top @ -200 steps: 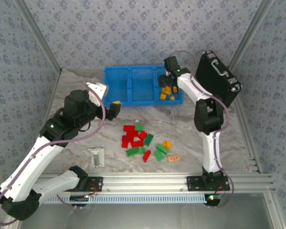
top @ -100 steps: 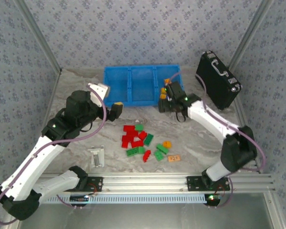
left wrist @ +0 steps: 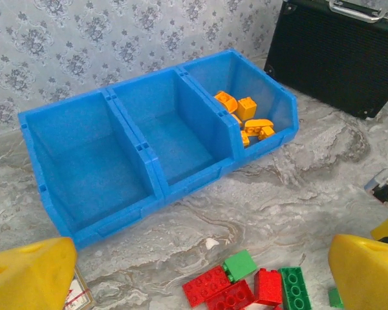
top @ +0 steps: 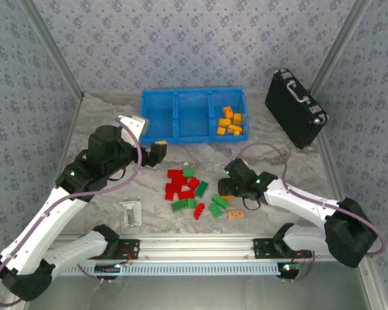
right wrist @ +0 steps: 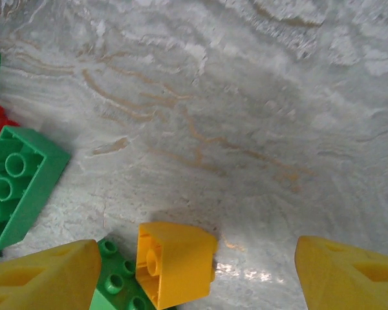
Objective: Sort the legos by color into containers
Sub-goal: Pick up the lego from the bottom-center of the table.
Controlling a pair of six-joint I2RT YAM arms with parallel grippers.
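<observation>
Orange bricks (top: pixel 229 123) lie in the right compartment of the tray (left wrist: pixel 187 187); the middle and left ones hold nothing. One more orange brick (right wrist: pixel 174 261) sits on the table (top: pixel 152 194), between the spread fingers of the right gripper (top: pixel 230 188), which clasps nothing. Red and green bricks (top: pixel 184 187) lie in a pile near the tray's front. Left gripper (top: pixel 158 150) hovers between pile and tray, jaws apart, empty. Orange looks nearly done; red and green look unstarted.
</observation>
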